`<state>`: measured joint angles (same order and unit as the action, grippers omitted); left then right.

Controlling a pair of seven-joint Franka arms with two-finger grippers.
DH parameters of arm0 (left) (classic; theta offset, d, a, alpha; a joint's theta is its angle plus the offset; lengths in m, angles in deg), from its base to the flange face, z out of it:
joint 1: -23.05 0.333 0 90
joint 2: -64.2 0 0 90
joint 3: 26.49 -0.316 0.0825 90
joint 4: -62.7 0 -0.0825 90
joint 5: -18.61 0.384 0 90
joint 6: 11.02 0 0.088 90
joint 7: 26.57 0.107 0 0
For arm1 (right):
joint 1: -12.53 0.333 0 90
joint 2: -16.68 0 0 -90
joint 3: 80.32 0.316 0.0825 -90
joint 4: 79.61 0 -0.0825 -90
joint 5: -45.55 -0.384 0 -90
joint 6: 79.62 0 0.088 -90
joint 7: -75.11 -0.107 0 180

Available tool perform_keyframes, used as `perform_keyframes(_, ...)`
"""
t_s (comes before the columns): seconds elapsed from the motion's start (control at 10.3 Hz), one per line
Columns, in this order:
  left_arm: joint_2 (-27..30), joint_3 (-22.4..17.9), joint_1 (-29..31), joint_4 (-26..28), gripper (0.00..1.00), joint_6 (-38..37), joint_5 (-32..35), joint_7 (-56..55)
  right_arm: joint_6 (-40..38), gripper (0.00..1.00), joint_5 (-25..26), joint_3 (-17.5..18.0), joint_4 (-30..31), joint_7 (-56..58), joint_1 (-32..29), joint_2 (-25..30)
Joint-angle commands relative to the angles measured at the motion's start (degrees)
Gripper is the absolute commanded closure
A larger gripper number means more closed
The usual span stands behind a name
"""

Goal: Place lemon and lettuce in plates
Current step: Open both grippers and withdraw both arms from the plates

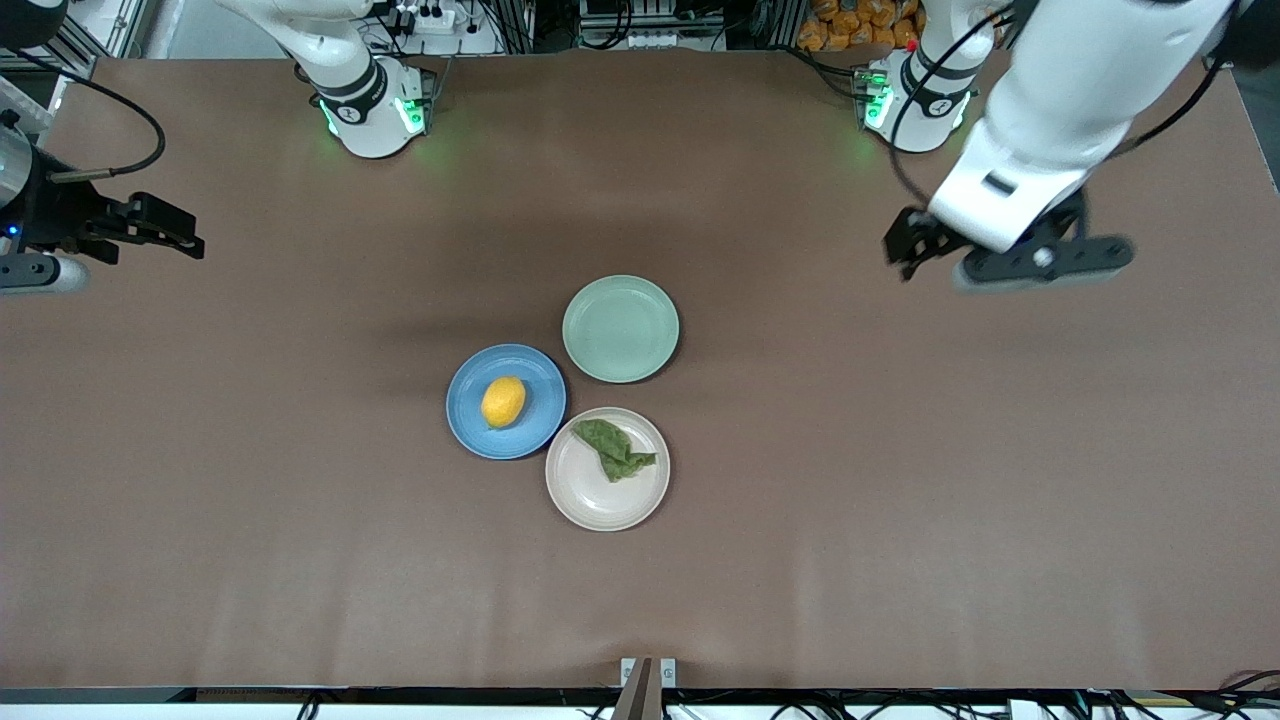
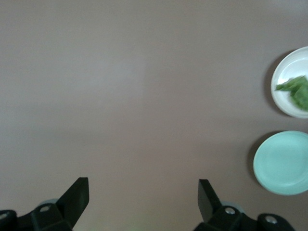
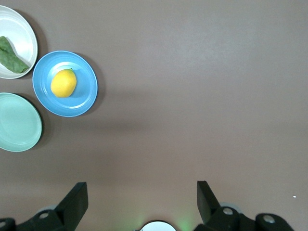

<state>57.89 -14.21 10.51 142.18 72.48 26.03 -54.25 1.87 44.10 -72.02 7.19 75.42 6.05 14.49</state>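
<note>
The lemon [image 1: 503, 401] lies in the blue plate [image 1: 470, 424] at the middle of the table; both show in the right wrist view, lemon [image 3: 63, 83] on plate [image 3: 84, 103]. The lettuce [image 1: 613, 450] lies in the beige-pink plate [image 1: 590, 500], beside the blue plate and nearer the front camera; it shows in the left wrist view [image 2: 297, 89] on its plate [image 2: 281, 98]. My left gripper [image 1: 905, 245] is open and empty, up over bare table at the left arm's end. My right gripper [image 1: 180, 232] is open and empty over bare table at the right arm's end.
A pale green plate [image 1: 620, 328] stands empty, near the other two plates, farther from the front camera; it shows in the left wrist view [image 2: 283, 162] and right wrist view [image 3: 18, 122]. Brown table [image 1: 900, 500] spreads wide around the plates.
</note>
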Motion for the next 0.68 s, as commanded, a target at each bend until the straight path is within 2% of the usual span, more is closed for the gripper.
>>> perform_keyframes(0.0, 5.58, 0.20, 2.60, 2.87, 0.00, -3.58, -1.00, 2.27, 0.69, 0.00, -0.66, 0.40, 1.36, -0.84, -0.55, 1.23)
perform_keyframes(0.1, 7.34, 0.20, 4.08, 4.09, 0.00, -3.95, -1.01, 4.20, 0.60, 0.00, -0.66, 0.40, 1.36, -0.84, -0.64, 1.14)
perform_keyframes(0.39, 10.78, 0.55, 13.48, 8.92, 0.00, -0.64, -8.81, 12.96, 0.34, 0.00, -0.66, 0.40, 1.36, -0.84, -0.55, 1.14)
perform_keyframes(0.58, 12.89, 0.29, 13.59, 14.10, 0.00, 3.32, -8.30, 14.06, 0.34, 0.00, -0.66, 0.40, 1.44, -0.84, 0.06, 1.23)
